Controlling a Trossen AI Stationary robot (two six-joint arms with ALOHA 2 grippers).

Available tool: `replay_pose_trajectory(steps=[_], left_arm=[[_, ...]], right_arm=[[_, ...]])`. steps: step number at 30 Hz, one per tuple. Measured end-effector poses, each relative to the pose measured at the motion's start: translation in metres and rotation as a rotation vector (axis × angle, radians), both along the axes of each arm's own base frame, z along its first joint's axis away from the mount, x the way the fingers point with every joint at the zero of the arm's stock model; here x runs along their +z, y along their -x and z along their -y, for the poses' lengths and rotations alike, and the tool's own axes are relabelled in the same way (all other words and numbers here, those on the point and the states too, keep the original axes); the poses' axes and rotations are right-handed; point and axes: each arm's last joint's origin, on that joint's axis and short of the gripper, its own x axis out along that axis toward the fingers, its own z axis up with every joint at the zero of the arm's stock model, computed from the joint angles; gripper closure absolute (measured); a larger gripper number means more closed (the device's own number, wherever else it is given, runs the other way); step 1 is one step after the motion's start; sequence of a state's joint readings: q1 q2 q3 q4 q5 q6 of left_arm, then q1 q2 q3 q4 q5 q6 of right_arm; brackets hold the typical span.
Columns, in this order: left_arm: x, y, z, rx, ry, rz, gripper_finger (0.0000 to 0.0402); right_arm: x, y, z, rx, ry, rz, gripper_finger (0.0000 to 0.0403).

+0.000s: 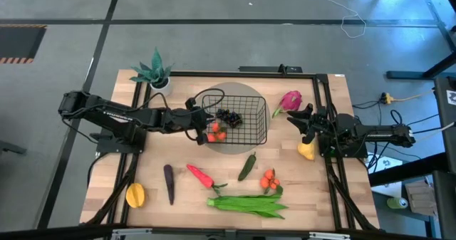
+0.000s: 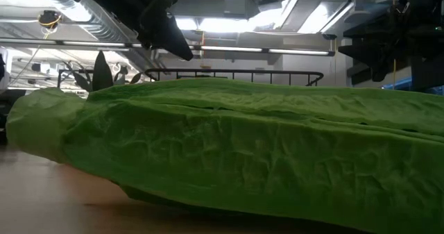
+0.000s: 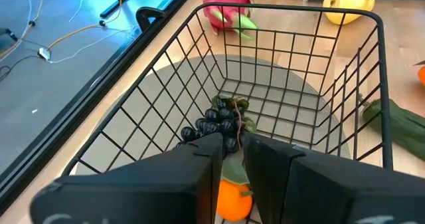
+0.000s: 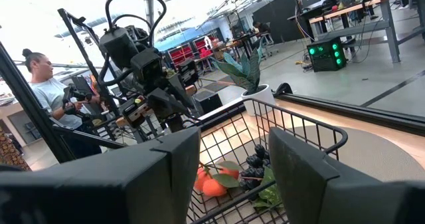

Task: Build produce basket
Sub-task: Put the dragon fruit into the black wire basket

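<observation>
Two arms work over the wooden table [image 1: 153,197], one at each side edge. The left gripper [image 1: 203,131] hangs over the near-left corner of the basket [image 1: 256,129], which sits on a grey round mat [image 1: 235,149] toward the far edge of the table, about midway between the sides. Its jaws stand slightly parted in the left wrist view, with a narrow gap between the dark fingers [image 3: 199,164] and nothing pinched; a cluster of orange tomatoes [image 1: 216,132] lies in the basket just under them, and dark grapes [image 1: 229,117] rest beside it on the basket floor.

The right gripper [image 1: 305,123] hovers near the right edge, between the pink dragon fruit [image 1: 289,101] on its far side and the yellow lemon [image 1: 306,151] on its near side. Its jaws stand partly open and hold nothing.

On the near half of the table lie the rest of the produce: a yellow mango [image 1: 135,194] at the near-left corner, a purple eggplant [image 1: 169,184], a red pepper [image 1: 200,175], a green cucumber [image 1: 246,166], a second bunch of orange tomatoes [image 1: 270,180], and the long leafy bundle [image 1: 249,205] along the near edge. A teal potted plant [image 1: 155,72] stands at the far-left corner. In the right wrist view a person [image 4: 50,91] shows beyond the table.
</observation>
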State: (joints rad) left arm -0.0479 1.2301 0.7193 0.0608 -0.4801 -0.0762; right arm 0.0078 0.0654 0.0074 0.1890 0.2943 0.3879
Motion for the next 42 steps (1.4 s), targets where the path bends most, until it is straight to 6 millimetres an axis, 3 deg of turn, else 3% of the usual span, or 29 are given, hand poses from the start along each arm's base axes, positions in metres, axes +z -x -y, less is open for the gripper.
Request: replay_pose_trajectory(steps=[7,14,24,31,42], left_arm=[[0.000,0.000,0.006,-0.020,0.002,0.002,0.0357],[0.001,0.003,0.031,-0.091,0.063,0.032,0.0358],[0.037,0.037,0.065,-0.278,0.056,0.161,0.0358],[0.038,0.058,0.062,-0.276,-0.089,0.037,0.0358],[0.036,0.063,0.058,-0.221,-0.131,-0.013,0.0358]], right_arm=[[0.000,0.000,0.000,0.000,0.000,0.000,0.0232],[0.000,0.000,0.000,0.000,0.000,0.000,0.0232],[0.000,0.000,0.000,0.000,0.001,0.000,0.0232],[0.000,0.000,0.000,0.000,0.001,0.000,0.0232],[0.000,0.000,0.000,0.000,0.000,0.000,0.0232]])
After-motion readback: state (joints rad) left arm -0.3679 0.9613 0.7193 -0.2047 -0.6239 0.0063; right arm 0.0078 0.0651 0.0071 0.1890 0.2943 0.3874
